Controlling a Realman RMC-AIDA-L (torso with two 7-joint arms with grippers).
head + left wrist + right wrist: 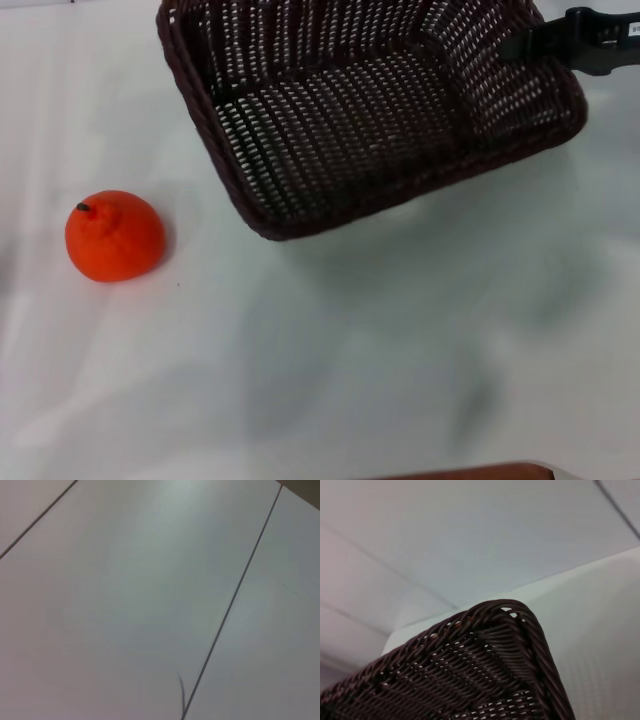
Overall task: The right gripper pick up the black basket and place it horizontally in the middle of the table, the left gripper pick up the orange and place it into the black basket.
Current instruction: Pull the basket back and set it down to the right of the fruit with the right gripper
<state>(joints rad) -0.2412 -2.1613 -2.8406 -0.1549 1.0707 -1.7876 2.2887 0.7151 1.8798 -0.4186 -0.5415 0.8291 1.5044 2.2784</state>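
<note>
The black basket [350,120] is a large dark woven basket at the upper middle of the head view, tilted and raised, casting a soft shadow on the white table [400,350]. My right gripper [518,45] reaches in from the upper right and is shut on the basket's right rim. One braided basket corner [505,630] fills the lower part of the right wrist view. The orange [114,236] rests on the table at the left, well apart from the basket, its dark stem pointing up and left. My left gripper is out of view; the left wrist view holds only pale panels, not the table.
A brown edge [470,472] shows at the bottom of the head view. Thin dark seams [235,600] run across the surface in the left wrist view. Open table lies between the orange and the basket and in front of both.
</note>
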